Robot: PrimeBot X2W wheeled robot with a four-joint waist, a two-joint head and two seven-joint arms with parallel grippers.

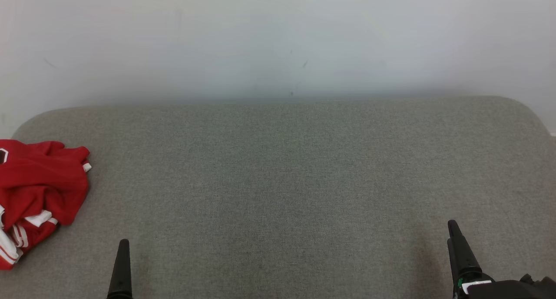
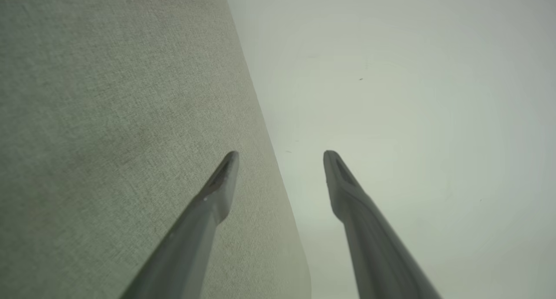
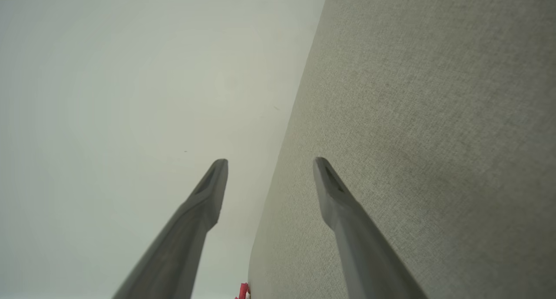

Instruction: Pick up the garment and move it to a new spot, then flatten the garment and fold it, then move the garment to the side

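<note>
Crumpled red garment (image 1: 41, 181) on grey cushion (image 1: 282, 181), left of both wide-open, empty jaws.

Grey woven cushion (image 1: 286, 181) with rounded far corners, plain pale wall (image 1: 278, 38) behind

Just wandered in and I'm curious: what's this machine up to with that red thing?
Nothing is held yet. A crumpled red garment with white stripes lies at the left edge of the grey fabric-covered surface. The robot's left pincer and right pincer both hover open and empty near the front, clear of the garment, which it is meant to fold.
</note>
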